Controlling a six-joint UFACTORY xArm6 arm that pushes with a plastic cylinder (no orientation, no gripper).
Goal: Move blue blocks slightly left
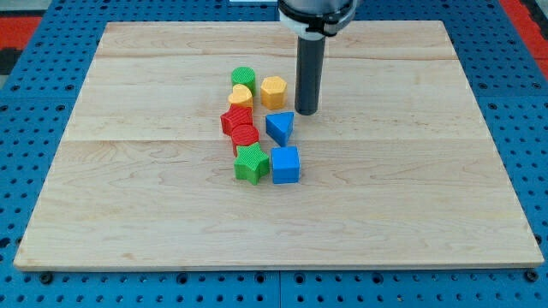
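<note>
i have no jaws to open or close, just my tip [306, 112], resting centre frame, just upper right of the blue plastic triangular block [279, 127]. the blue plastic cube [285, 164] lies below it. by my judgement, neither has been pushed left yet.

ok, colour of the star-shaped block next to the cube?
Green. The star block sits just left of the blue cube; clearest in the camera view.
</note>
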